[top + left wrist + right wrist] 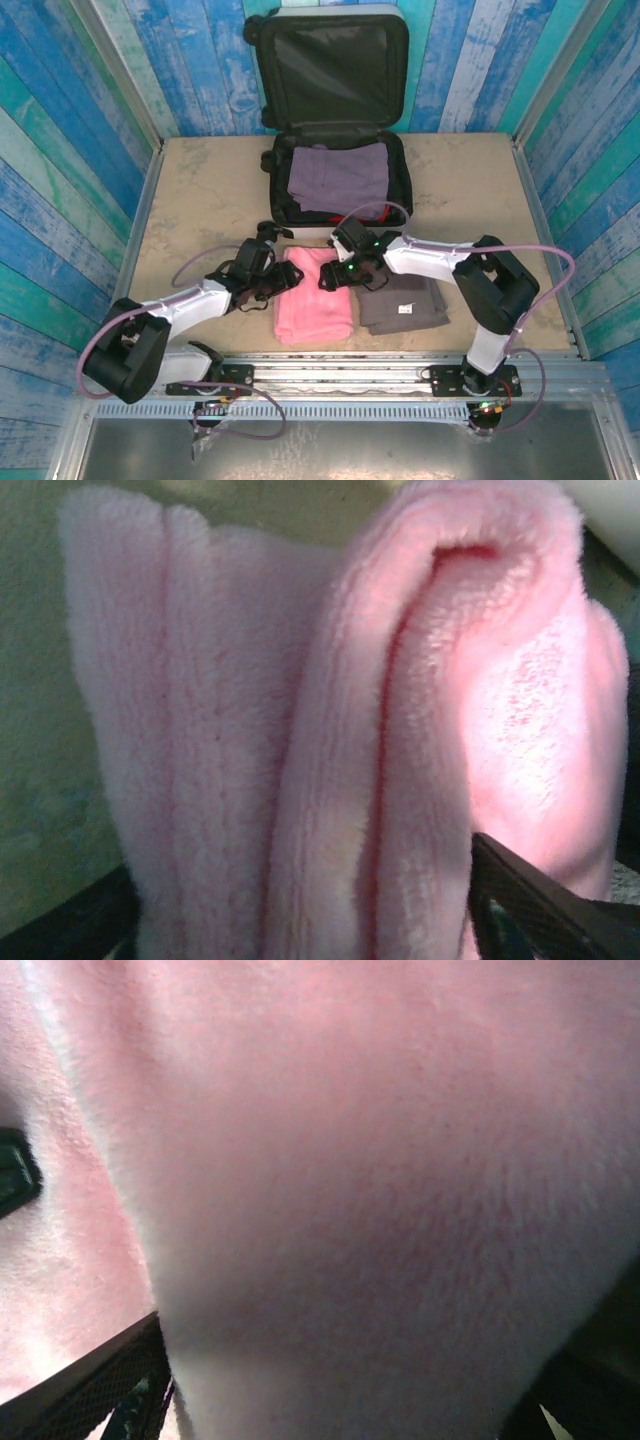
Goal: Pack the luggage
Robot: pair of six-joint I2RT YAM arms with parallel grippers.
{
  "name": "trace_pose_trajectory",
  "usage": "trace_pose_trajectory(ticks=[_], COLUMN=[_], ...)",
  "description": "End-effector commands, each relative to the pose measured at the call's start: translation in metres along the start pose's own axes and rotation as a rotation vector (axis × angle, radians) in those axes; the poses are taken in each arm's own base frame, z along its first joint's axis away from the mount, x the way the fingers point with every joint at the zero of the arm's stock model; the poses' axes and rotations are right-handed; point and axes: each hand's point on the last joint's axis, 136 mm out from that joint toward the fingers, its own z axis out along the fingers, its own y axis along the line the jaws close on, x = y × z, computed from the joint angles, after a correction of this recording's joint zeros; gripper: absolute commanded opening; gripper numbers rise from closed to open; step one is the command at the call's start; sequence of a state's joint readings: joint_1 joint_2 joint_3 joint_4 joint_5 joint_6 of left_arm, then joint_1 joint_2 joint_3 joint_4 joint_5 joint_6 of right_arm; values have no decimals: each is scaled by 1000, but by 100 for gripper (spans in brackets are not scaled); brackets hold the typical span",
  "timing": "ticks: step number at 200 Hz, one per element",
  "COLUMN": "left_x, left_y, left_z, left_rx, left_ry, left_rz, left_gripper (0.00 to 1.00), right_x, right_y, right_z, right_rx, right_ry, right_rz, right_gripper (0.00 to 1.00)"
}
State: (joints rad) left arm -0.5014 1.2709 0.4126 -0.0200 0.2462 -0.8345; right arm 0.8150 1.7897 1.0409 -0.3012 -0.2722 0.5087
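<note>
The luggage [330, 75]: one small white hard-shell case, lying open at the far middle of the bench [200, 190]. Its lid is propped upright against the blue plank wall [150, 60], with black lining in both halves and black wheels at the corners. The lower half lies flat and holds a folded purple garment [338, 178] that covers most of its floor. Sweeping left to right nearer the arms: the left tool [275, 285] sits at the left edge of a fluffy pink towel [315, 300]. In the left wrist view the towel's [330, 730] rolled fold sits between its dark fingers [540, 905], which stand well apart; cannot tell if they actually pinch it. The towel lies flat on the bench, just in front of the luggage. The right tool [328, 280] is at the towel's far right corner, and its wrist lies across the gap between towel and luggage rim, partly blocking that path. In the right wrist view pink pile [380, 1180] presses close between fingers [90, 1390] set apart; cannot tell grip there either. Just right of the towel, close to its edge, is a folded grey garment [405, 305] with a small white tag, partly under the right arm. Count: one luggage, three folded textiles (purple, pink, grey), two tools.
</note>
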Motion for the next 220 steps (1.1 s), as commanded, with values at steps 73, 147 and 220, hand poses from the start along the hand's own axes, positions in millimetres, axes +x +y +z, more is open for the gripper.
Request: trace_pose_trajectory(ticks=[73, 147, 220], left_x=[23, -69, -170], left_y=[-9, -164, -226], left_z=[5, -103, -69], left_rx=[33, 156, -40], left_ry=[56, -259, -264], left_rz=[72, 383, 634], left_gripper=[0, 0, 0], right_x=[-13, -85, -192], right_y=[15, 90, 49], right_z=[-6, -142, -176], right_rx=[-5, -7, 2], right_ry=[-78, -349, -466], right_rz=[-53, -294, -203], right_gripper=[23, 1, 0])
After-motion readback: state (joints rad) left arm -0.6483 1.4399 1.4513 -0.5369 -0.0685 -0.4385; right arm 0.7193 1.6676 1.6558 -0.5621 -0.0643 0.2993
